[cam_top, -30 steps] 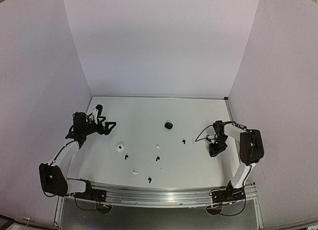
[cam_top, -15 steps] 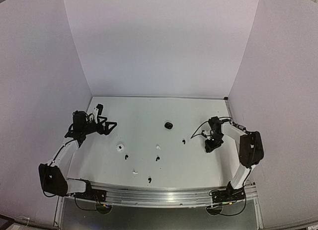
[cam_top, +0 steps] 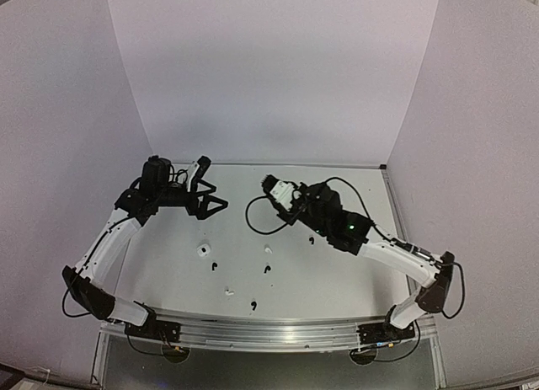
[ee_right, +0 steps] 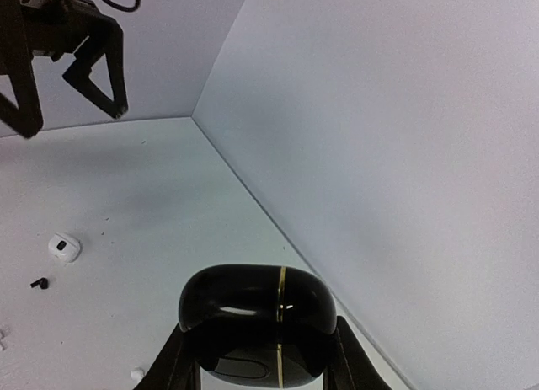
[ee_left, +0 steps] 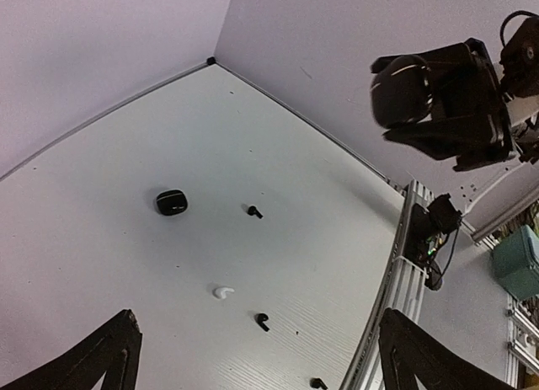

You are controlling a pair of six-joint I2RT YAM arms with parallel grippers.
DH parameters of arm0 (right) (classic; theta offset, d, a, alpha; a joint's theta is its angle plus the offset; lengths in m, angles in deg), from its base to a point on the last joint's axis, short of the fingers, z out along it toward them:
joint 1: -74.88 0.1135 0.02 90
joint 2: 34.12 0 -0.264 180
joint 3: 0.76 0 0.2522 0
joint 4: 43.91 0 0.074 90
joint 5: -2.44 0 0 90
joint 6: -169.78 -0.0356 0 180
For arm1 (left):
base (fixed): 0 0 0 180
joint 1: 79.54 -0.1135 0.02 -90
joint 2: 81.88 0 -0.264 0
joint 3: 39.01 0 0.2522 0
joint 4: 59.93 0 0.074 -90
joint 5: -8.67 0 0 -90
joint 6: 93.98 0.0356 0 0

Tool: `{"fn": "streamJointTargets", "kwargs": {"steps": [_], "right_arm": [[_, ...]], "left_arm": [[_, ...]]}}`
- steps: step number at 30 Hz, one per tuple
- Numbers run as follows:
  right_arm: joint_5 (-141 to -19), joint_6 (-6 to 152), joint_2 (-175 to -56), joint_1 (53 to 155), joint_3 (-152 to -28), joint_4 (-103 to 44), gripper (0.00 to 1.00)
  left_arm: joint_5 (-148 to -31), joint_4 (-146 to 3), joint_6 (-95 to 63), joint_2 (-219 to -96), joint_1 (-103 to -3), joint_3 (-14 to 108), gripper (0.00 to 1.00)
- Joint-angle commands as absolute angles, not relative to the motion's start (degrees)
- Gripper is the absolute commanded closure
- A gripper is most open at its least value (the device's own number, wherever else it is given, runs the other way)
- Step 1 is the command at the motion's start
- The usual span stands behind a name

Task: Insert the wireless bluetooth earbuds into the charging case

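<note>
My right gripper (ee_right: 257, 360) is shut on a glossy black charging case (ee_right: 253, 310) with a gold seam and holds it high above the table's back centre (cam_top: 271, 184). My left gripper (cam_top: 210, 190) is open and empty in the air at the back left, its fingertips (ee_left: 114, 356) framing the table. Earbuds lie loose on the table: black ones (cam_top: 214, 265), (cam_top: 267, 269), (cam_top: 253, 305) and white ones (cam_top: 268, 248), (cam_top: 228, 292). The left wrist view shows a black bud (ee_left: 253, 211) and a white bud (ee_left: 222, 292).
A small white case (cam_top: 203, 250) sits at the left of the table and also shows in the right wrist view (ee_right: 64, 247). A second black case (ee_left: 171, 202) lies on the table, hidden under the right arm in the top view. Walls enclose three sides.
My right arm has swung from the right side across to the back centre and risen. My left gripper has moved right and up, toward the middle.
</note>
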State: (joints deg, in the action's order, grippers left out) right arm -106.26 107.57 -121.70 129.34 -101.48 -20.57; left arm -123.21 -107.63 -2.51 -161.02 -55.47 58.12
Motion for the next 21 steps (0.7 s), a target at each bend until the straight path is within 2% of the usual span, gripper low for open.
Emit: {"fn": "streamJointTargets", "kwargs": {"steps": [1,5,9,15,21], "right_arm": [[-113.6,118.2,-130.8,134.8,-108.5,-28.6,0.82],[-114.9,119.8,-135.0,136.9,-112.7,-29.5,0.82],[-116.0,119.7,-137.0,138.2,-114.6,-29.6,0.82],[-121.4,122.7,-140.3,140.9,-116.8,-32.8,0.83],[-123.1,120.9,-141.9,141.3,-117.6,-33.9,0.85]], "left_arm": [[-123.0,-117.5,4.0,-162.6,-52.2,65.6,0.05],[-122.1,-121.4,8.5,-162.6,-50.1,66.3,0.09],[-122.1,-122.0,9.8,-161.7,-50.0,64.5,0.19],[-121.6,-113.5,4.0,-160.9,-50.0,63.2,0.37],[-122.4,-103.9,1.6,-157.0,-50.0,58.6,0.43]]}}
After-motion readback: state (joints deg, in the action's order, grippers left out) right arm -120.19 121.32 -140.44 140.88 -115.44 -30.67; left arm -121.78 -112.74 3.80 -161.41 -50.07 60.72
